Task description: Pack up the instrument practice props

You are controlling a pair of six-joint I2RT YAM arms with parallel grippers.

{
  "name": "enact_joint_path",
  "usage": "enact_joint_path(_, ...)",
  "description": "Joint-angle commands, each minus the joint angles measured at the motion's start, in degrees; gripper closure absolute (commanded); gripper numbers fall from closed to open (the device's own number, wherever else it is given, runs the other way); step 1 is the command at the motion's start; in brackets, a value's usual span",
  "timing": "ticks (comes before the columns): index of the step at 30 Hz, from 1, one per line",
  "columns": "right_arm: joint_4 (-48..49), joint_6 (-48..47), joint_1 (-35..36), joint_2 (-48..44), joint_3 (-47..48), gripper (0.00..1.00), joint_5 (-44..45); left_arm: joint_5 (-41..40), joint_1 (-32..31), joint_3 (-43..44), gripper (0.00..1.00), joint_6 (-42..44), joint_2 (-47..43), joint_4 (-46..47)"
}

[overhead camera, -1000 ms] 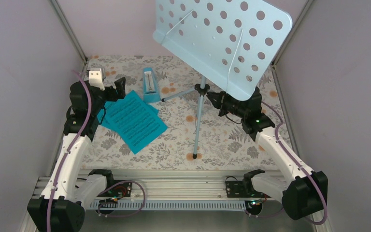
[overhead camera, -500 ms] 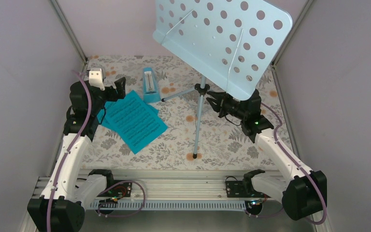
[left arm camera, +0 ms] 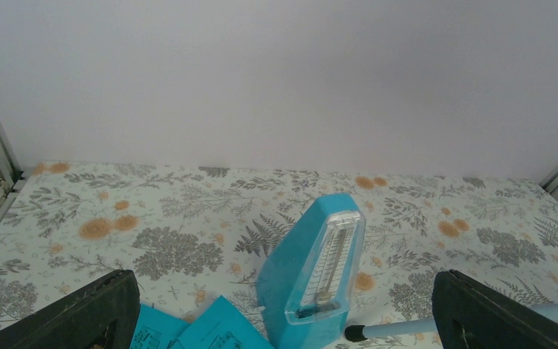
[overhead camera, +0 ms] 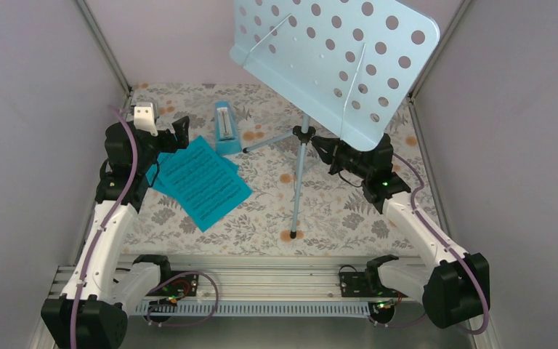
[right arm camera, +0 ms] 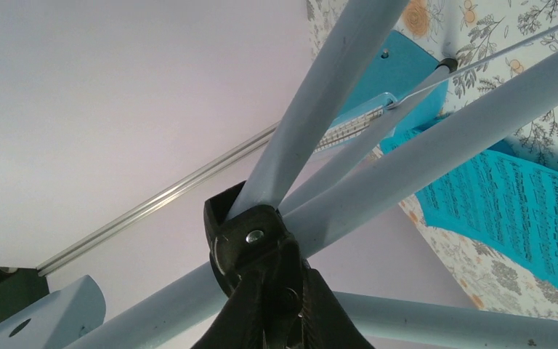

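Floral tabletop [overhead camera: 334, 211]; right hand [right arm camera: 272, 283] pinching music stand hub [right arm camera: 251, 236], clear only wrist-side; left hand [left arm camera: 287, 309] spread.

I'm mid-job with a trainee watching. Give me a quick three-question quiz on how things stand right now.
1. True or false: the metronome lies flat on top of the sheet music.
2. What is the right gripper shut on? A: the music stand's black leg hub. B: its perforated desk. C: a rubber foot.
3. Fill in: the left gripper's jaws are ____, holding nothing.
Key: 1 false, it stands upright beside the pages; 2 A; 3 open.
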Motion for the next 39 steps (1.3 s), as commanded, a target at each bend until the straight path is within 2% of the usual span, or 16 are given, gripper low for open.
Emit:
enact_joint_path(1, -2.1, -0.8, -0.6, 1.2, -1.5, 0.92, 1.3, 0.7, 0.1, 1.0, 0.00, -0.5, 0.1, 0.1)
enact_joint_path(3, -1.9, -1.7, -0.6, 1.2, -1.5, 0.96, 1.5, 0.6, 0.1, 1.0, 0.00, -0.4, 0.1, 0.1)
enact_joint_path(7, -2.2, -6.2, -0.6, 0.0, -1.7, 0.96, 4.2, 0.7, 0.1, 1.0, 0.00, -0.4, 0.2, 0.1)
enact_joint_path(13, -6.5, -21.9, -0.5, -3.4, -2.1, 0.96, 14.9, 1.0, 0.1, 1.0, 0.00, -0.5, 0.6, 0.2)
enact_joint_path(19, 2.0, -38.4, -0.4, -7.4, -8.2, 0.96, 22.2, 1.6, 0.1, 1.0, 0.00, -0.6, 1.2, 0.2)
enact_joint_path(24, 14.6, -50.1, -0.4, -10.3, -13.4, 0.96, 22.3, 1.6, 0.1, 1.2, 0.00, -0.6, 2.0, -0.1)
enact_joint_path(28, 20.3, -61.6, -0.4, -11.1, -15.3, 0.96, 21.2, 1.7, 0.1, 1.1, 0.00, -0.6, 2.4, -0.1)
enact_joint_path(35, 27.6, -83.7, -0.2, -10.3, -18.5, 0.96, 18.4, 2.3, 0.1, 1.0, 0.00, -0.6, 2.8, 0.1)
enact_joint_path(39, 27.0, -90.9, -0.2, -9.4, -17.6, 0.96, 17.0, 2.3, 0.1, 1.0, 0.00, -0.5, 3.0, 0.2)
